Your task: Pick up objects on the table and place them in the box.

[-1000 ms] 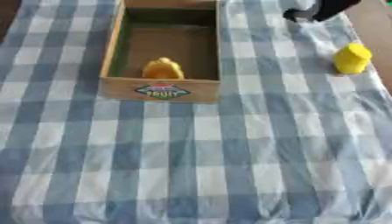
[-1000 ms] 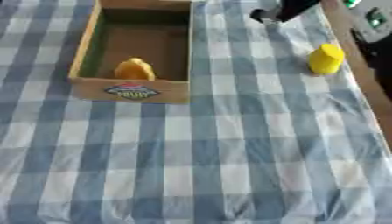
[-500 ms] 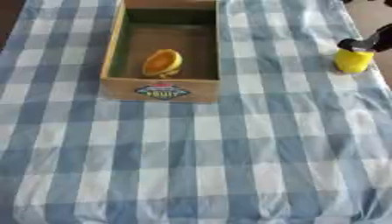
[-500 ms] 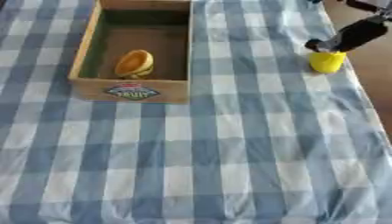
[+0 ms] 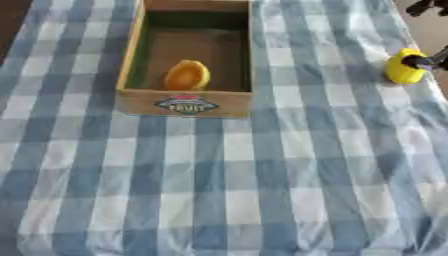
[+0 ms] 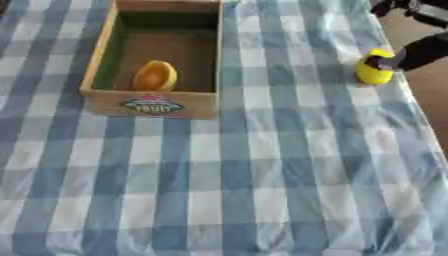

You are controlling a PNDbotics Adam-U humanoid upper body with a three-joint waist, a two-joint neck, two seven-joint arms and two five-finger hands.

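The right hand (image 6: 411, 54) comes in from the right edge, and its dark fingertips show at the top of the yellow thing (image 6: 374, 70), which stands on the cloth (image 6: 262, 165) close to the table's right edge. Only the fingers and part of the forearm show; the rest is cut off by the picture's border. Whether the fingers are curled round the yellow thing, laid against it or not yet touching it cannot be told: they blur into one dark shape.

Well to the hand's left, across a stretch of bare blue-and-white checks, stands the box (image 5: 185, 103), open at the top, with a label on its near wall. Inside it, toward the middle of the near wall, lies an orange thing (image 5: 186, 75), rounded and hollowed like a half shell; what it is cannot be made out. Nothing stands between the hand and the box.

Behind the hand, at the upper right corner, another dark piece of the robot (image 6: 394, 6) shows beyond the table's edge, too cut off to name. The yellow thing's shape is also unclear: a rounded body, no more. The left hand shows in neither view.
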